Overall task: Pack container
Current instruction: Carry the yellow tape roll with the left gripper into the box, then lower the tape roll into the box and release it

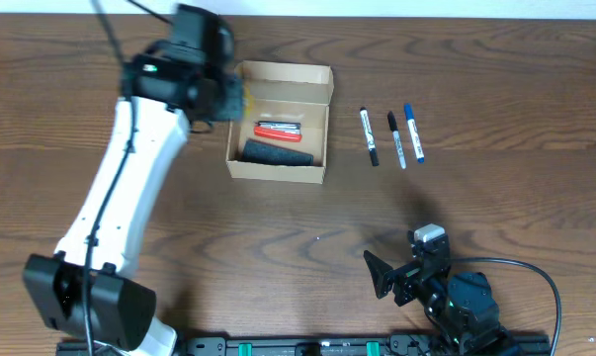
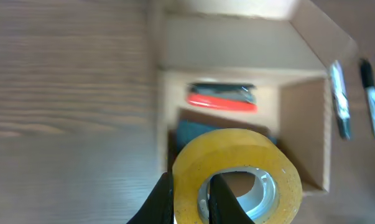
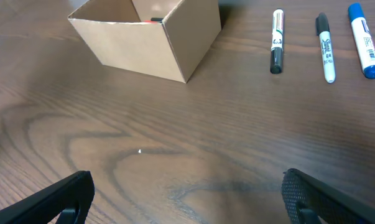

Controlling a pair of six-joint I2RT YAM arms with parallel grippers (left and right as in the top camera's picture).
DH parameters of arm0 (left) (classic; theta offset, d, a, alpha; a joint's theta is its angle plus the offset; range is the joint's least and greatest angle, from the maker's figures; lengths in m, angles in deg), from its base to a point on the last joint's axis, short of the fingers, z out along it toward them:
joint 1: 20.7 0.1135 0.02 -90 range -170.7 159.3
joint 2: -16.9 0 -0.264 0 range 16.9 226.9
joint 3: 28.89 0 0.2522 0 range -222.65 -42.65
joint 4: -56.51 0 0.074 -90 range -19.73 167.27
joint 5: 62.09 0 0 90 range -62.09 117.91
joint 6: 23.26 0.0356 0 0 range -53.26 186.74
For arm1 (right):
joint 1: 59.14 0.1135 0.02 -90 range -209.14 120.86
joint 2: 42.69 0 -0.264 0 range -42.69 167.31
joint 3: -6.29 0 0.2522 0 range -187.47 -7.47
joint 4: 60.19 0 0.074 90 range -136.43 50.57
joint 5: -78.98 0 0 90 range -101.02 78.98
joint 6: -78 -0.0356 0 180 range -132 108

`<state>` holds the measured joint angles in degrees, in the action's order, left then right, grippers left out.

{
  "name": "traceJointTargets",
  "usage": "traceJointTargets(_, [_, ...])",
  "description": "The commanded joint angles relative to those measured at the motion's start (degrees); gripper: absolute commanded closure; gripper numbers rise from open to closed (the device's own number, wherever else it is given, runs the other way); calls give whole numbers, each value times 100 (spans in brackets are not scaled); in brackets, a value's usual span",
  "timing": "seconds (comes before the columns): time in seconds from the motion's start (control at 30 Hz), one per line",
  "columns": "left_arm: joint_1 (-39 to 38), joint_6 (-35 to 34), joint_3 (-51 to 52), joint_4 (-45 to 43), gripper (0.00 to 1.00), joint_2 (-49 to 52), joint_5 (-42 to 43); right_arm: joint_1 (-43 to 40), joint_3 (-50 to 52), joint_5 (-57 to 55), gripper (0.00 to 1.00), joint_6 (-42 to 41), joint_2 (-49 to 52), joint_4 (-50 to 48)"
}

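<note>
The tan cardboard container (image 1: 278, 170) stands open at the table's upper middle; it also shows in the left wrist view (image 2: 302, 124) and the right wrist view (image 3: 143, 43). Inside lie a red stapler (image 1: 278, 127) and a dark oblong object (image 1: 275, 152). My left gripper (image 2: 190, 202) is shut on a yellow tape roll (image 2: 237, 155), held above the container's left part. Three marker pens lie right of the container: one (image 1: 370, 136), a second (image 1: 397, 139), and a blue one (image 1: 414, 132). My right gripper (image 3: 187, 199) is open and empty near the front edge.
The left arm (image 1: 129, 188) reaches diagonally from the front left toward the container. The right arm's base (image 1: 456, 297) sits at the front right. The container's lid flap (image 1: 286, 71) stands open at the back.
</note>
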<state>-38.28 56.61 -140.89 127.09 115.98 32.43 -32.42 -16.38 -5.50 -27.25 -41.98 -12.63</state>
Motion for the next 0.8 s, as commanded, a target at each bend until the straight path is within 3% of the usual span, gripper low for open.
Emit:
traceJointTargets(0.0, [-461, 116, -26, 7, 94, 166, -116, 59, 17, -13, 1, 74, -39, 2])
traceJointTargets(0.33, [-1346, 114, -26, -59, 94, 1005, -323, 59, 17, -13, 1, 74, -39, 2])
traceJointTargets(0.77, [-1456, -212, -26, -409, 95, 1882, -210, 59, 17, -13, 1, 74, -39, 2])
